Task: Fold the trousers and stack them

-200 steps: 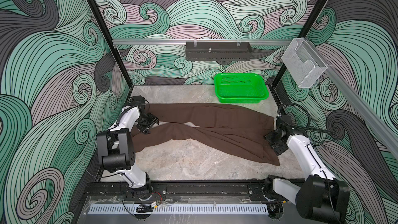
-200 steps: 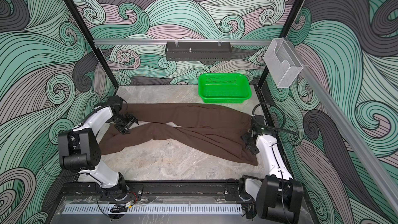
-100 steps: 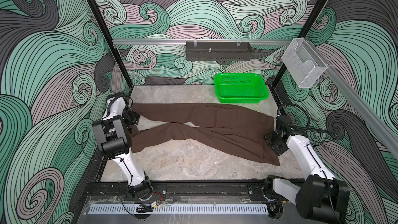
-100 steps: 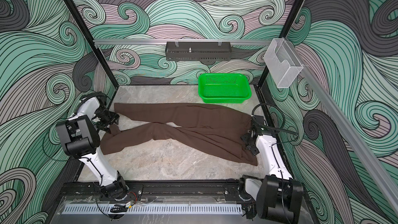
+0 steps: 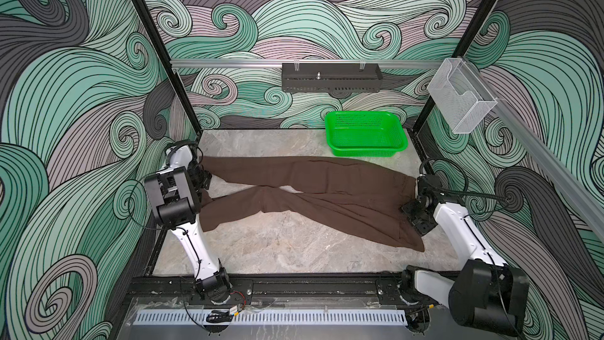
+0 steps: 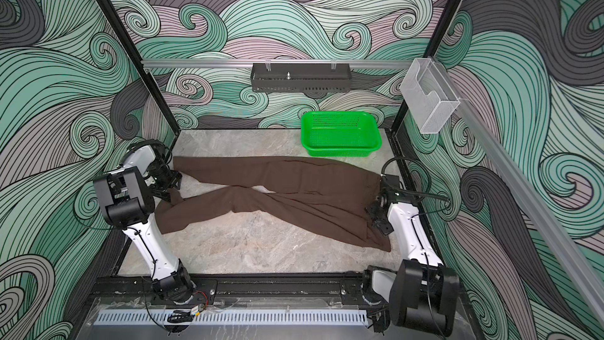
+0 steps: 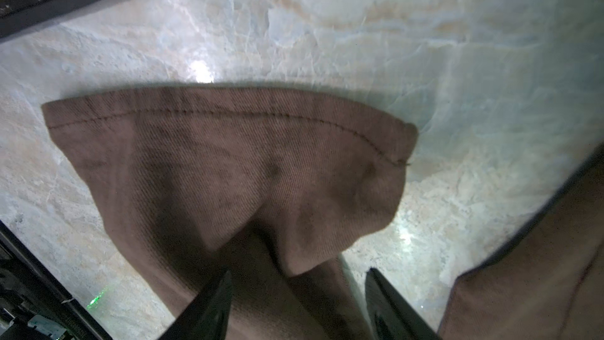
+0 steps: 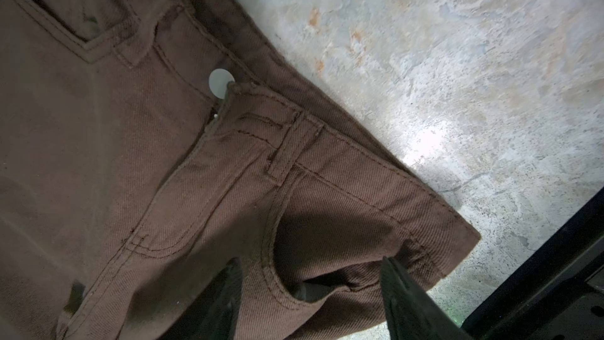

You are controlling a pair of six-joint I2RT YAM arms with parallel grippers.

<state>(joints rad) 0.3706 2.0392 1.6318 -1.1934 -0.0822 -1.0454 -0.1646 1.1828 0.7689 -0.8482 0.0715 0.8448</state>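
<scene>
The left gripper (image 7: 299, 276) has drawn back toward the left wall over the last second, its arm's elbow now lower and further forward, while the right arm has kept its place. The left fingers stand apart. A bunched ridge of brown cloth rises between them and leans on one finger, with bare stone showing beside the other. I cannot tell whether that cloth is pinched. Beyond the fingers lies a stitched leg hem, spread in a fan.

The right gripper (image 8: 310, 263) is also spread wide, poised over a front pocket mouth near the waistband corner. A belt loop and a pale round disc (image 8: 221, 82) sit further along the band.

The trousers (image 5: 327, 184) lie unfolded across the marble table (image 5: 277, 246) — waist at the right gripper, the two legs crossing midway and ending at the left gripper. The far leg runs just before the green basket (image 5: 366, 152), which stands at the back right.
</scene>
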